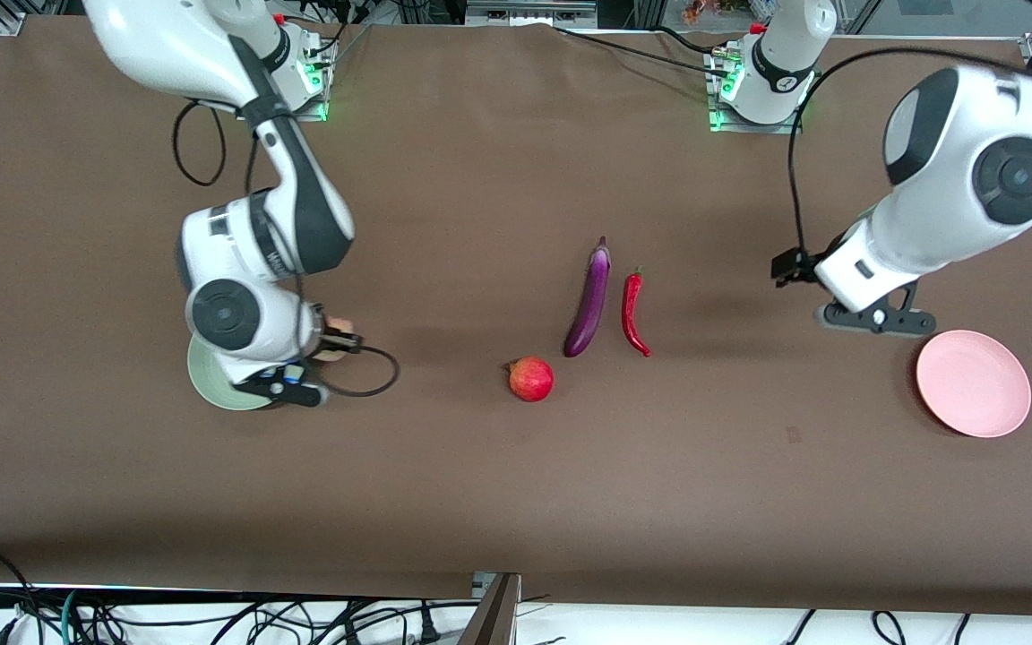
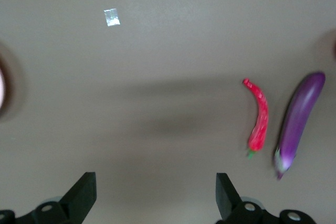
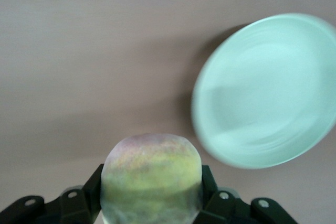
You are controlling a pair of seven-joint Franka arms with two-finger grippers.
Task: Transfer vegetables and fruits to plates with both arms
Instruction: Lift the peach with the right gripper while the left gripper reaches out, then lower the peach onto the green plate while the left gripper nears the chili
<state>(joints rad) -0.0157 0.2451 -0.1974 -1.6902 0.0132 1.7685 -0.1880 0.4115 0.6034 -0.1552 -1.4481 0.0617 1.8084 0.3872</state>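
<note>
My right gripper (image 3: 151, 195) is shut on the pale yellow-green fruit (image 3: 151, 174) and holds it above the table beside the pale green plate (image 3: 265, 90). In the front view this gripper (image 1: 330, 342) is at the plate's (image 1: 211, 383) rim, and the fruit (image 1: 337, 326) only peeks out. My left gripper (image 2: 155, 195) is open and empty above bare table, between the red chili (image 2: 258, 119) and the pale pink plate (image 1: 973, 383). The purple eggplant (image 1: 589, 303) and the chili (image 1: 632, 313) lie side by side mid-table. The red fruit (image 1: 531, 378) lies nearer the front camera than the eggplant.
A brown cloth (image 1: 480, 484) covers the table. A small tape mark (image 1: 793, 434) lies on it near the pink plate. Cables hang along the table's front edge (image 1: 301, 618). The right arm's black cable (image 1: 373, 376) loops over the cloth beside the green plate.
</note>
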